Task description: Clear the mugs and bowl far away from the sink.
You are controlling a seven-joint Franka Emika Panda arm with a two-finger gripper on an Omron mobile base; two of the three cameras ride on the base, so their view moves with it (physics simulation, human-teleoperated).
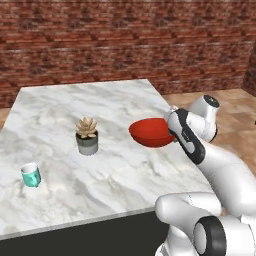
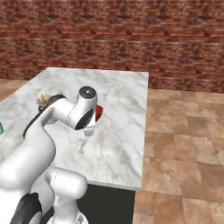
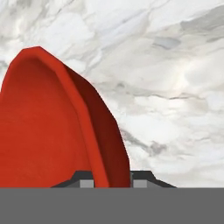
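Your two-finger gripper (image 3: 113, 178) was pinched on the rim of the wide glossy red bowl (image 3: 52, 127), one dark fingertip (image 3: 86, 180) inside the wall and the other outside it. You held that bowl (image 1: 151, 132) tilted and raised above the white marble counter (image 1: 75, 115), near its right edge, with your white forearm just beside it and hiding its right side. To the bowl's left stood a small grey pot with a pale succulent (image 1: 87, 135), apart from it. Further left, near the counter's front edge, sat the teal mug with a white inside (image 1: 31, 175), upright and well apart from the bowl. Behind the counter ran a red brick wall (image 2: 131, 39), and terracotta floor tiles (image 2: 183, 144) lay to its right.
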